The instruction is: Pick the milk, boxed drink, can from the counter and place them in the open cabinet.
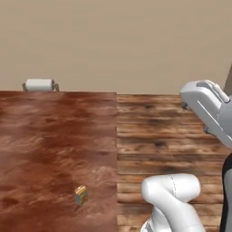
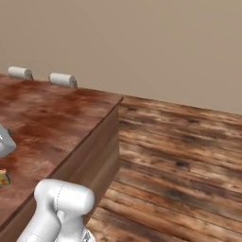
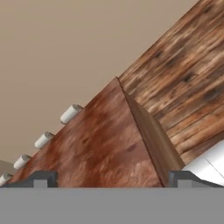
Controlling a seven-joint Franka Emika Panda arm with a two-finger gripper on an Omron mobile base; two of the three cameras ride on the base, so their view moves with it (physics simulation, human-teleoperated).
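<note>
The boxed drink (image 1: 81, 195), a small yellow-orange box, stands upright near the front of the reddish-brown counter (image 1: 54, 136), close to its right edge. It also peeks in at the left border of the right base view (image 2: 3, 179). In the hand view my gripper (image 3: 113, 179) is open, its two dark fingertips (image 3: 41, 178) set wide apart with nothing between them. It looks from above along the counter (image 3: 100, 140) towards its far corner. The milk, the can and the cabinet are out of view.
White cylinders (image 1: 40, 84) (image 2: 62, 79) (image 3: 70, 113) lie along the wall at the counter's back edge. The counter's side (image 2: 101, 151) drops to a plank floor (image 1: 167, 136) on the right. My white arm (image 1: 174, 199) rises beside that edge.
</note>
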